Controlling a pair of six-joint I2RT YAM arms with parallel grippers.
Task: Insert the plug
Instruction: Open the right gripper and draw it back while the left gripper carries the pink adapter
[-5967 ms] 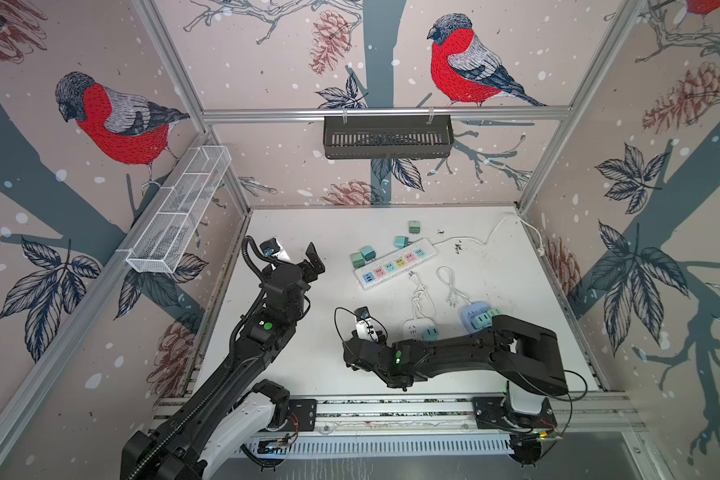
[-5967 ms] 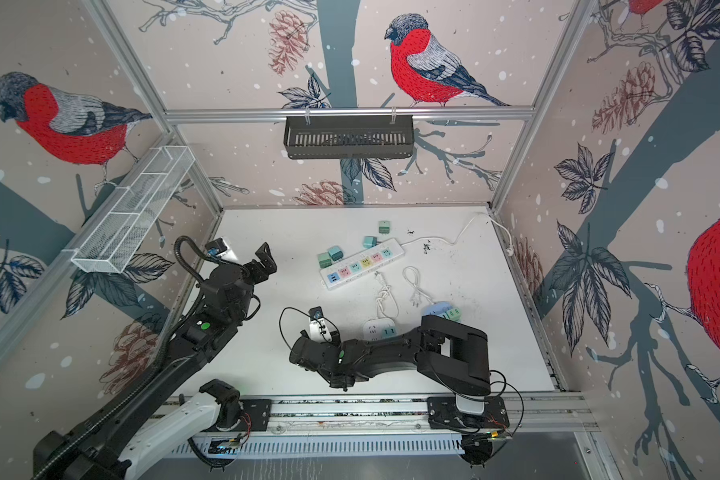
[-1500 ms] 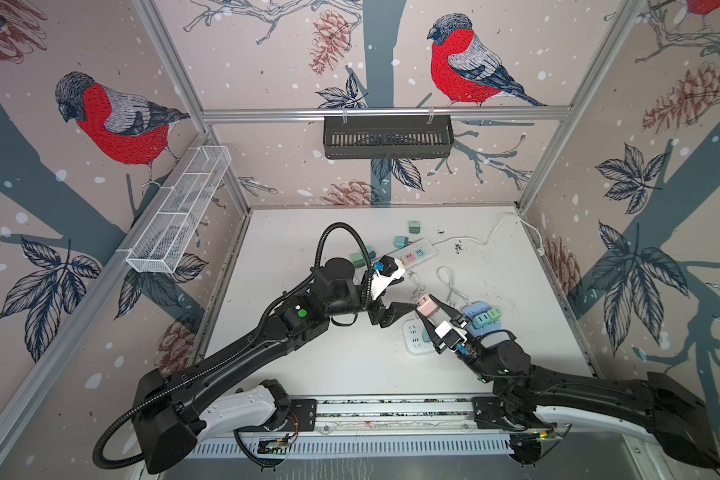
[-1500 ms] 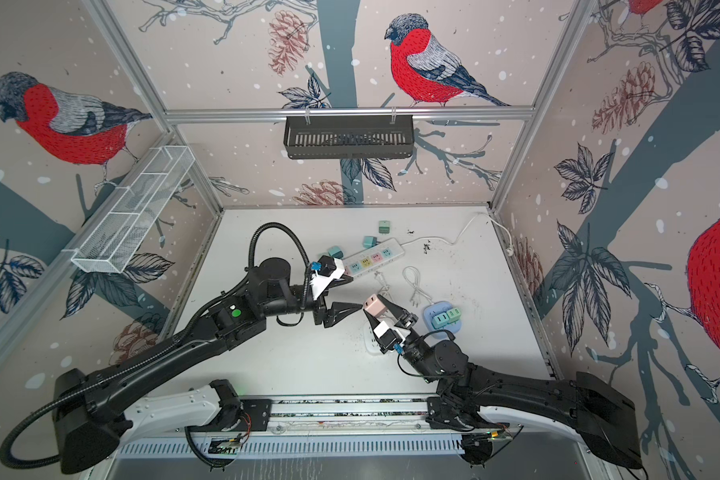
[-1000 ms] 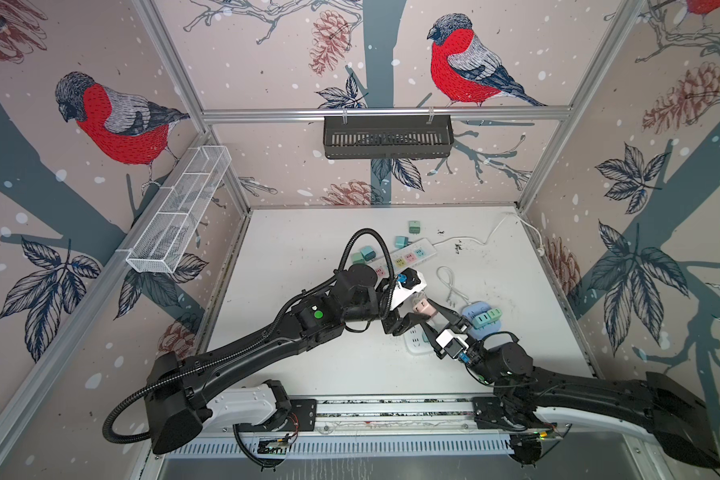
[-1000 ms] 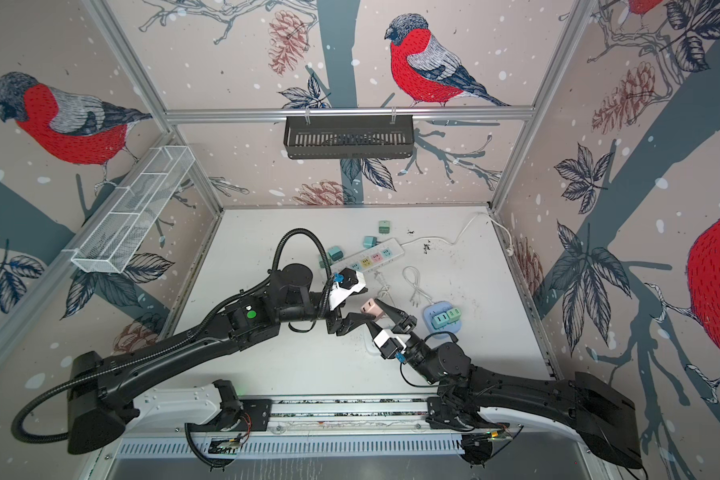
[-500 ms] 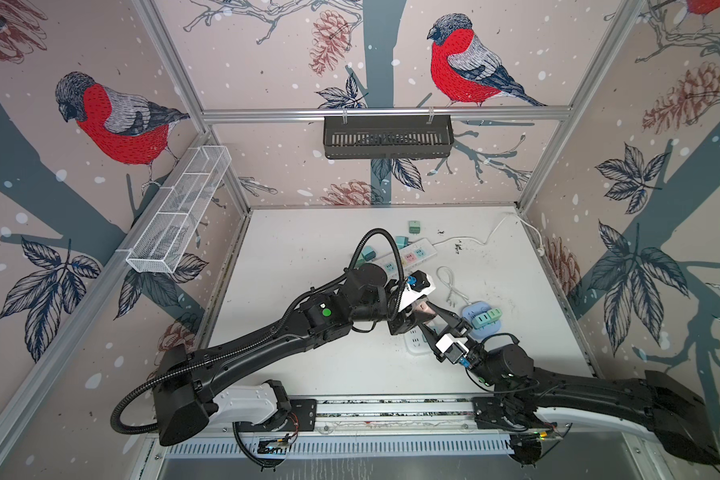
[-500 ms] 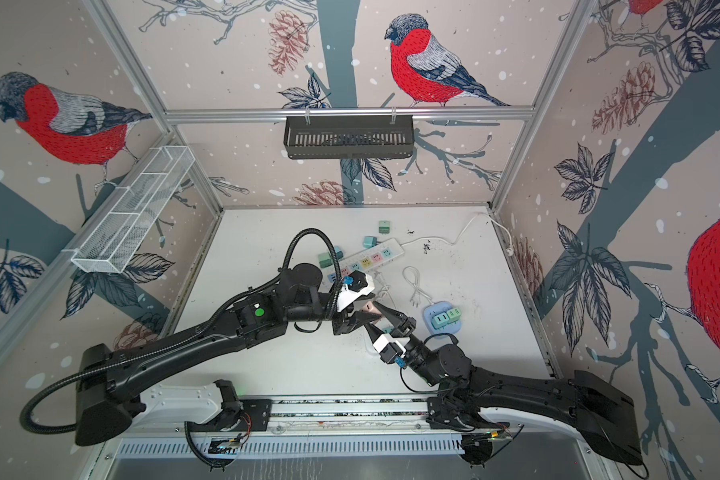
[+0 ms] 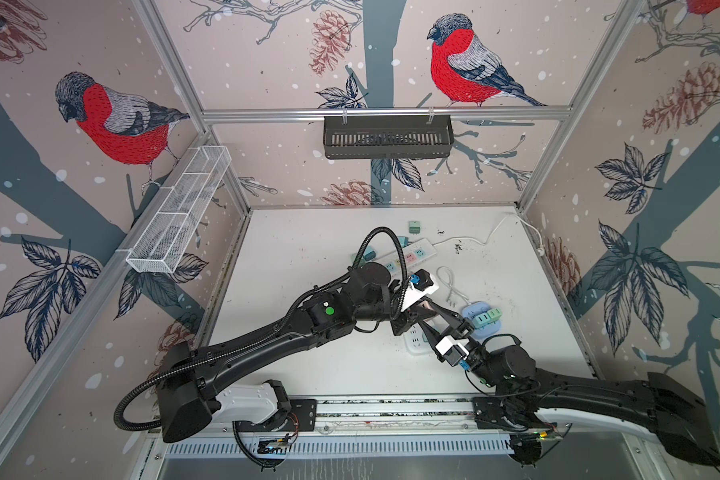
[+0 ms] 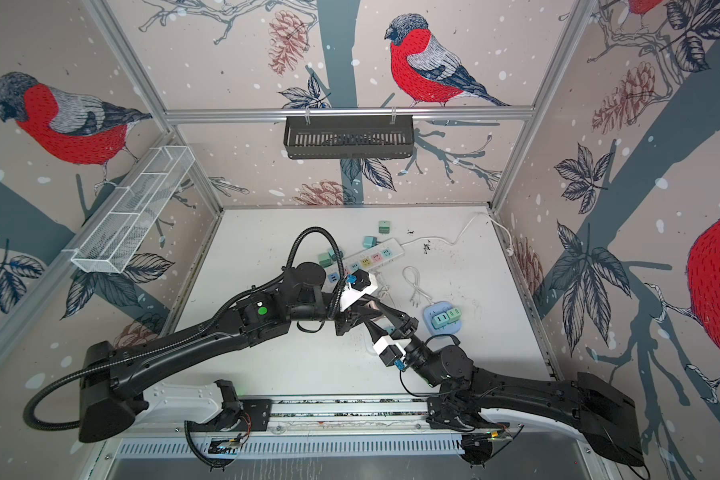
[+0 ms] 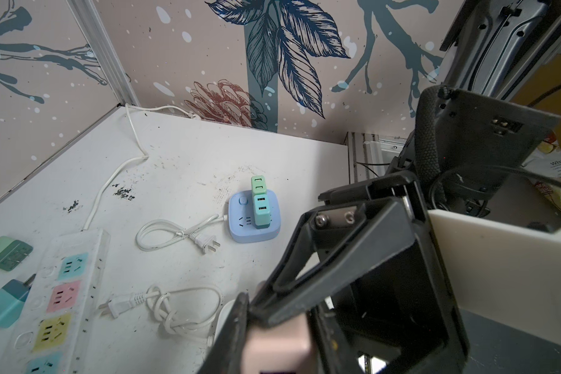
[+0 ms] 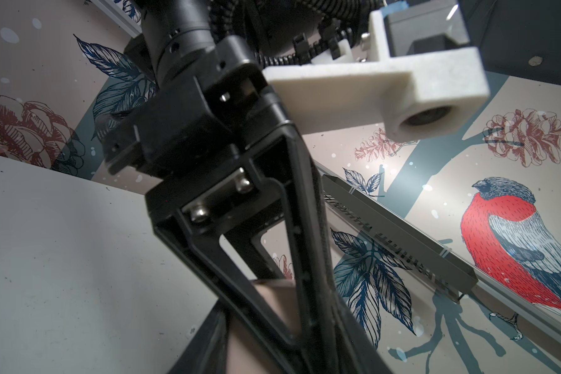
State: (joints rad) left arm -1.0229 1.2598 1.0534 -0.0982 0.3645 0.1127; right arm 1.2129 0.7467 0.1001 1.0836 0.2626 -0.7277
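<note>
My right gripper (image 12: 269, 349) pinches the pink blocky plastic plug (image 11: 276, 349) aloft near the white square socket block (image 9: 415, 343) — my left gripper (image 9: 421, 311) sits narrow around it, grip uncertain — so right should release only once left holds firm.

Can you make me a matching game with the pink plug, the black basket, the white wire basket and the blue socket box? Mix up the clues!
Things
1. pink plug
2. black basket
3. white wire basket
4. blue socket box

Clues
A. hangs on the left side wall
B. has two chargers plugged into it
C. pinched in the right gripper
D. hangs on the back wall

Pairs: 1-C, 2-D, 3-A, 4-B
</note>
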